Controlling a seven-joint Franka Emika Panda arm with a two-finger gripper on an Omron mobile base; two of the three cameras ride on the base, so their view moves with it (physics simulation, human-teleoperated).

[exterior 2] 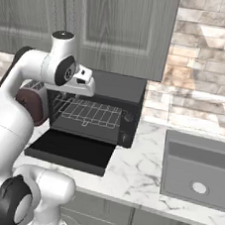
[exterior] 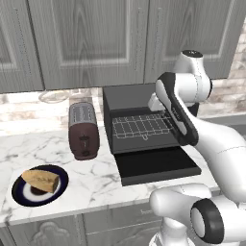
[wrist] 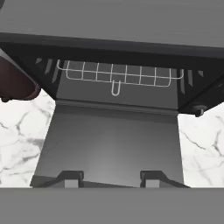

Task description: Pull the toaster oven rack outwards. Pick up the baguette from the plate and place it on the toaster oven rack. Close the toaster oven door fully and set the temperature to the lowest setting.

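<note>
Sitting nearest the surface's front edge at the left, the plate (exterior: 18, 194) is carrying the baguette (exterior: 41, 179), which is lying across it with its paler cut end pointing right. Beside it, further back, the maroon toaster (exterior: 83, 130) is standing on the marble surface (exterior: 101, 177), just left of the toaster oven (exterior: 124, 97). The toaster oven door (exterior: 156, 166) is lying fully open and flat, reaching toward the front edge. Inside the dark opening, the toaster oven rack (wrist: 120, 75) is sitting level, its small wire loop hanging at the middle of its front edge. The fingers (wrist: 110, 179) are hovering above the open door, standing partly apart with nothing between them, pointing down toward the door and well apart from the rack. From the right base camera, the hand (exterior 2: 80, 83) is hanging in front of the oven's upper left corner, and the sink (exterior 2: 197, 167) is lying to the right of the oven. Grey cabinet doors (exterior: 91, 38) are hanging above, against the wall
</note>
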